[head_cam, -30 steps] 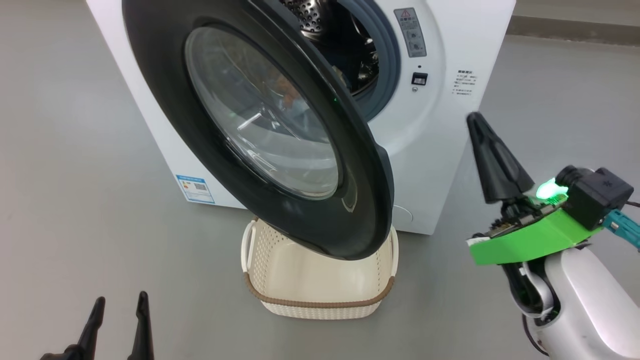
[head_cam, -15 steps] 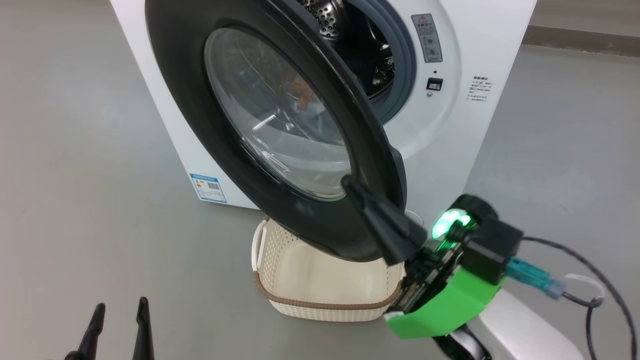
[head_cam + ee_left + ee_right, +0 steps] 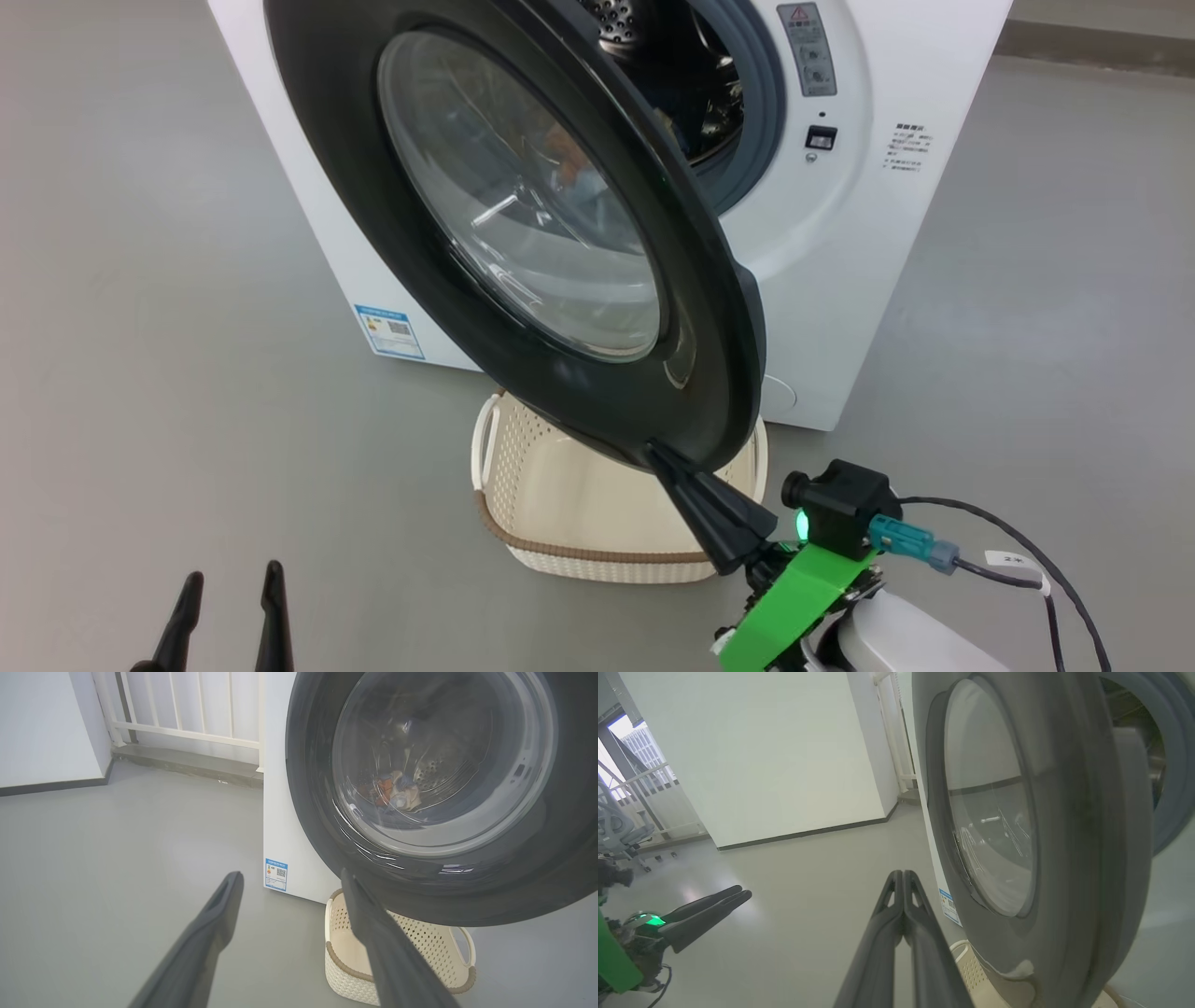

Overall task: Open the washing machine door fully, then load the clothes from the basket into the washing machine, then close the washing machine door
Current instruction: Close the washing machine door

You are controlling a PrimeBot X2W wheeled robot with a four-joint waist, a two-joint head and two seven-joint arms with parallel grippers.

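The white washing machine stands with its black round door swung partly open over the cream basket, whose inside looks bare. Through the door glass, blue and orange clothes lie in the steel drum. My right gripper is shut and empty, its tip right at the door's bottom rim; whether it touches I cannot tell. In the right wrist view the gripper points along the outer face of the door. My left gripper hangs open at the lower left, well short of the machine.
Grey floor surrounds the machine. A white wall and a white railing stand behind and to the left. An office chair sits far off. A cable trails from my right wrist.
My right gripper has swung from beside the machine's right front down and left to the door's bottom rim. The camera shifted a little. The left gripper stayed put.
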